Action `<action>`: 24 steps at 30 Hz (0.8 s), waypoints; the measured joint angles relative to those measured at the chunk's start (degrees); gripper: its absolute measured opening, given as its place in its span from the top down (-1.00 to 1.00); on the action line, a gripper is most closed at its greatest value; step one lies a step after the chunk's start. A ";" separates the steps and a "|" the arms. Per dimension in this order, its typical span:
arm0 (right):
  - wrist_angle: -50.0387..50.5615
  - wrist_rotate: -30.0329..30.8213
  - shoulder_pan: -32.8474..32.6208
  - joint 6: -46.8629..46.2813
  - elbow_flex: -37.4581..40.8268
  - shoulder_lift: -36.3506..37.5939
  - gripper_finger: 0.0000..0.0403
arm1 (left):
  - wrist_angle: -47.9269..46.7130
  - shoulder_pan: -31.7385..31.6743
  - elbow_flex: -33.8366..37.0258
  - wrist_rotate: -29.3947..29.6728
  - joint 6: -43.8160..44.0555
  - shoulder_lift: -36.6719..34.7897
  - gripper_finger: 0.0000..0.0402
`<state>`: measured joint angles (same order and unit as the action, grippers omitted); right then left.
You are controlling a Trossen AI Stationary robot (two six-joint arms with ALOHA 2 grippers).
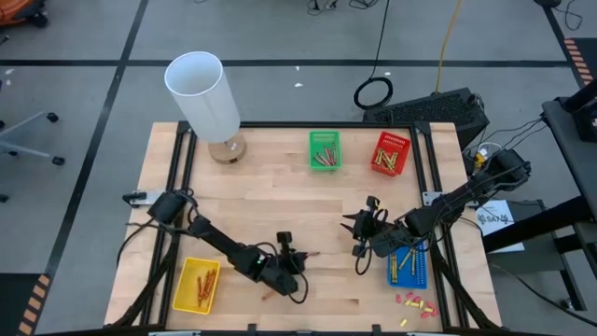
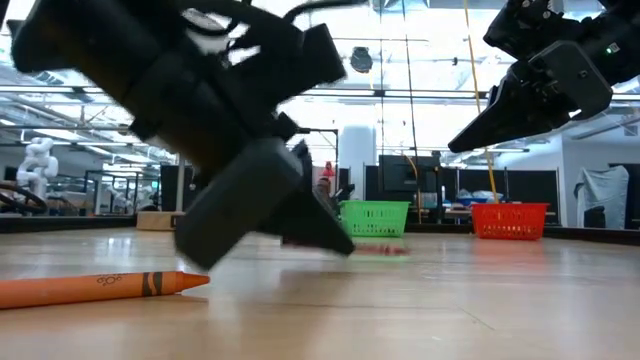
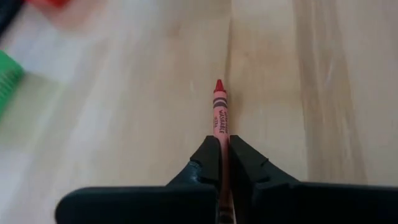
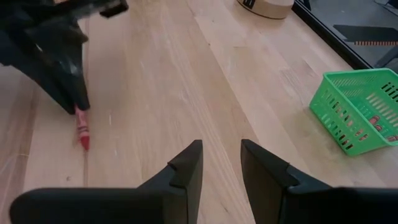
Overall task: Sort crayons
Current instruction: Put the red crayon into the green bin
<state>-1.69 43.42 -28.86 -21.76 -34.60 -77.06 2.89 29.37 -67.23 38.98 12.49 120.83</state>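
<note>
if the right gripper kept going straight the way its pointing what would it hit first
Probably bare wooden tabletop: the open right gripper points between the red crayon held by the left gripper and the green plastic basket. Depth is unclear.

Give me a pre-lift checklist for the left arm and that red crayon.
1. Left gripper shut on the red crayon: ok, the fingers clamp its rear half.
2. Crayon centred in the grip: ok, it points straight out between the fingers.
3. Crayon off the table: cannot tell, its tip looks low over the wood.
4. Right gripper clear of the lift: ok, it is open, empty and apart from the left one.
5. Orange crayon out of the way: ok, it lies loose beside the left gripper, not touching it.
6. Red basket reachable: cannot tell; it sits at the far edge on the right.
</note>
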 joint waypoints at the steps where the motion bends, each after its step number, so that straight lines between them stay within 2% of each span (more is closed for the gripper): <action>1: 0.00 0.00 0.00 0.00 0.01 0.00 0.53 | 0.27 -0.08 0.01 0.18 -1.55 -0.51 0.97; 11: 0.26 0.00 0.00 0.00 -0.01 0.00 0.53 | -4.04 -1.45 -0.17 5.32 -10.84 -9.30 0.98; 24: 0.18 0.00 0.00 -0.01 -0.01 0.00 0.53 | -3.87 -1.34 -0.28 6.71 -41.95 -17.36 0.94</action>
<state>-1.51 43.42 -28.86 -21.77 -34.61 -77.06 -0.97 28.03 -67.51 45.69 -29.46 103.47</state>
